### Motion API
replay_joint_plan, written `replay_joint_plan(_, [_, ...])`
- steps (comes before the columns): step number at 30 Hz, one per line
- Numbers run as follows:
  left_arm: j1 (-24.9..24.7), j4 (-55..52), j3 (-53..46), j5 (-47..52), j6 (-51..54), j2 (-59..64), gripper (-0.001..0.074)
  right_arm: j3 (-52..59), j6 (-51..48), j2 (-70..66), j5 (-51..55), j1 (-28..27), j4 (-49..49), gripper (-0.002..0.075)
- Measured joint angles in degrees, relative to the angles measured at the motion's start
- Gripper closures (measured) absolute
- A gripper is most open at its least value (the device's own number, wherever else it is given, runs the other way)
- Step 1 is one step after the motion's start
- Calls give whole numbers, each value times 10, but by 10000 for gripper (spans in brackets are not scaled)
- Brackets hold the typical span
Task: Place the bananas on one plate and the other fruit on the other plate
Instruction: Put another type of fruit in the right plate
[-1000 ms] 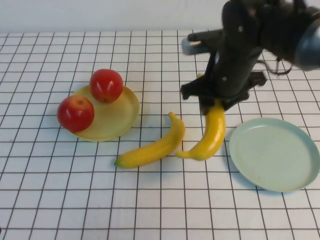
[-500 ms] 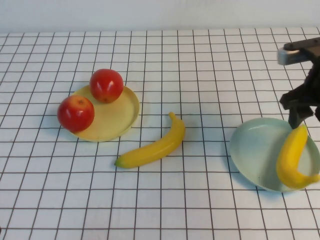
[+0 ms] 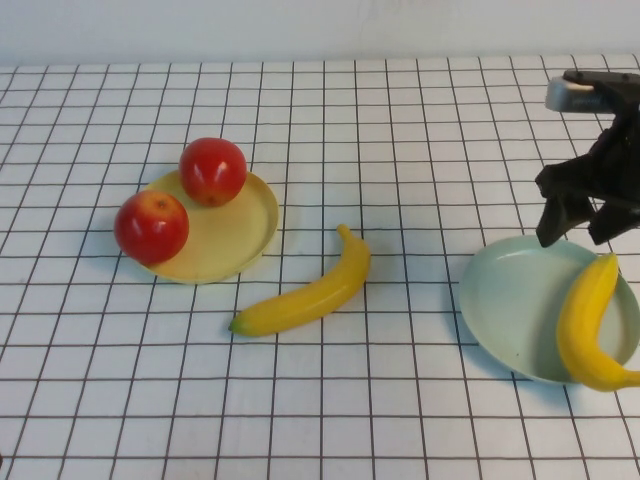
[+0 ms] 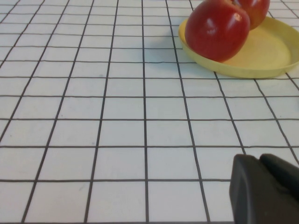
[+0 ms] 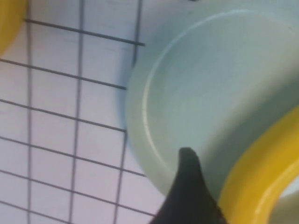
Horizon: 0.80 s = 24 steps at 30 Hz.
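Note:
One banana (image 3: pixel 590 318) lies on the right side of the mint-green plate (image 3: pixel 510 300), its near tip over the rim. My right gripper (image 3: pixel 580 228) is open and empty just above the plate's far edge, clear of that banana. In the right wrist view one finger (image 5: pixel 189 186) stands beside the banana (image 5: pixel 261 172) over the plate (image 5: pixel 201 84). The second banana (image 3: pixel 305 293) lies on the table in the middle. Two red apples (image 3: pixel 212 171) (image 3: pixel 151 227) sit on the yellow plate (image 3: pixel 235 235). My left gripper (image 4: pixel 261 161) is shut and empty, low over the table near the yellow plate (image 4: pixel 261 56).
A white tablecloth with a black grid (image 3: pixel 330 400) covers the table. A pale wall runs along the far edge. The left arm is out of the high view.
My right gripper carried a banana from the middle to the mint-green plate, let it go and rose a little. The banana now rests on the plate. Nothing else moved.

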State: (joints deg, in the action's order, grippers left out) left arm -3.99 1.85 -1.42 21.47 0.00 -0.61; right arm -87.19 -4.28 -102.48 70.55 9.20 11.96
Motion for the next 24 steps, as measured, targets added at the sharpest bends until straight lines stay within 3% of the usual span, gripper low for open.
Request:
replay_joint_plan(6, [0,0,0,0,0,0,739,-17,38,0,-8,42,49,276])
replay_joint_plan(11, [0,0,0,0,0,0,739,-53,118,-26,-19,116,37,276])
replay_joint_plan(18, [0,0,0,0,0,0,739,-153,225,-117,-24,203,16,273])
replay_joint_plan(24, [0,0,0,0,0,0,739,-256,289,-213,-8,243,13,273])
